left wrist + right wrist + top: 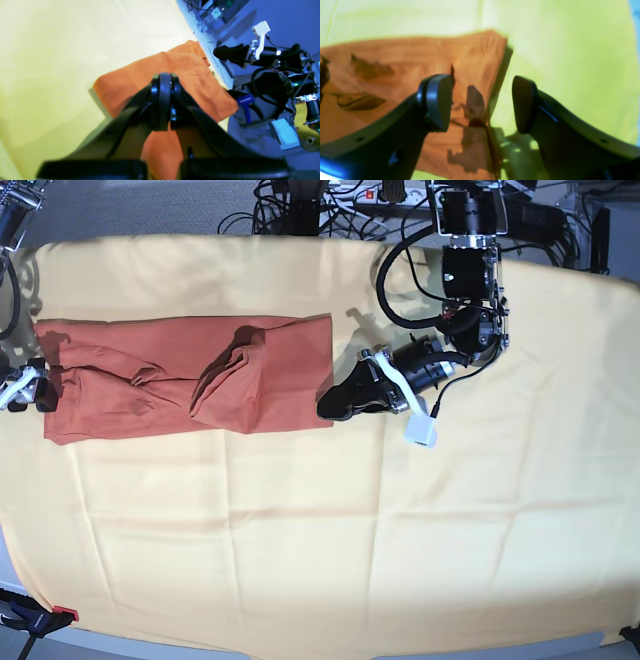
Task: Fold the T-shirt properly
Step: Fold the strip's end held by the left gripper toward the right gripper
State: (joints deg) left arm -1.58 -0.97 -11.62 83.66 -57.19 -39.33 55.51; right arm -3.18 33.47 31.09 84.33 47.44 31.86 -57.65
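1. A pale-yellow cloth (400, 530) covers the whole table. It lies mostly flat, with faint creases, and gives a soft bed for the work.
2. The shirt (120, 370), rust-orange, lies on the cloth's far-left part in the base view. It is already folded into a long band, and its long axis runs left to right across the table.
3. A rumpled ridge (232, 365) stands up near the band's middle. The rest of the band lies fairly flat.
4. The left gripper (328, 406) sits at the band's right-hand short edge, with the shirt stretching away from it. Its jaws are pressed together; no cloth is pinched between them.
5. The right gripper (481, 102) is at the opposite short end, jaws spread wide and empty, straddling the shirt's edge from above.
6. Each arm is thus nearest to its own end, and the band spans the gap between them. Judged from this, an end-to-end fold would travel along that long axis.
7. Cables (300, 210) clutter the floor beyond the far edge, and a clamp (35, 618) grips the near corner.
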